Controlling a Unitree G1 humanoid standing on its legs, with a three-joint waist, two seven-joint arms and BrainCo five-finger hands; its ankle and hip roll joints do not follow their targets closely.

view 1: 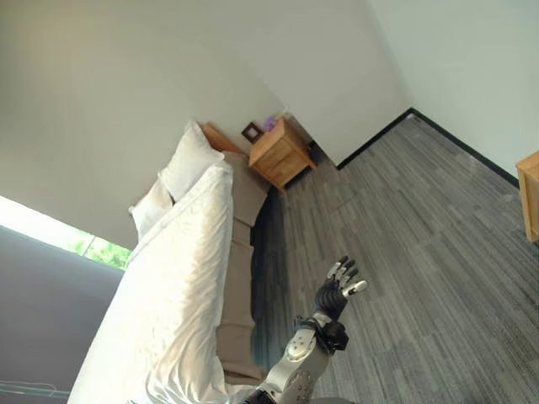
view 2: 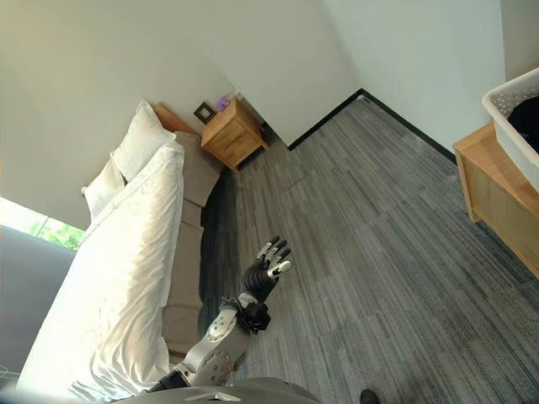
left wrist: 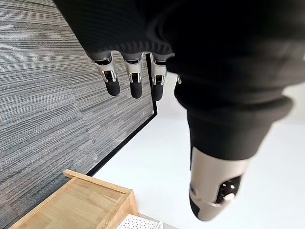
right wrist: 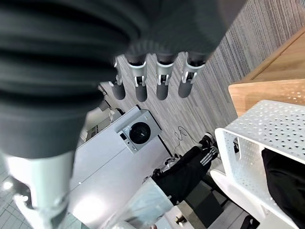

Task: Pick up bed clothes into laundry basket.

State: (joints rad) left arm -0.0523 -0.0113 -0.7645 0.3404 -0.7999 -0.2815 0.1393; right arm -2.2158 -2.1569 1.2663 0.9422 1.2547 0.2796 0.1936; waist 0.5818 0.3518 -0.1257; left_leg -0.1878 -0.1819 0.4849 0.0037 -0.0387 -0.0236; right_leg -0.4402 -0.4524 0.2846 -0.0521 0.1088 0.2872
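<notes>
A bed (view 1: 240,252) with a white duvet (view 1: 177,286) and white pillows (view 1: 189,160) stands along the wall on the left. My left hand (view 1: 339,290) is raised over the floor beside the bed, open, fingers (left wrist: 136,81) straight and holding nothing. A white perforated laundry basket (view 2: 514,105) sits on a low wooden table (view 2: 497,198) at the right, with dark clothing (right wrist: 286,176) inside. In the right wrist view my right hand's fingers (right wrist: 152,81) hang straight and empty near the basket (right wrist: 257,143).
A wooden nightstand (view 1: 280,151) stands past the head of the bed. Grey striped carpet (view 1: 421,244) stretches between bed and table. A person's legs in dark trousers (right wrist: 190,167) and a washing machine (right wrist: 136,133) show in the right wrist view.
</notes>
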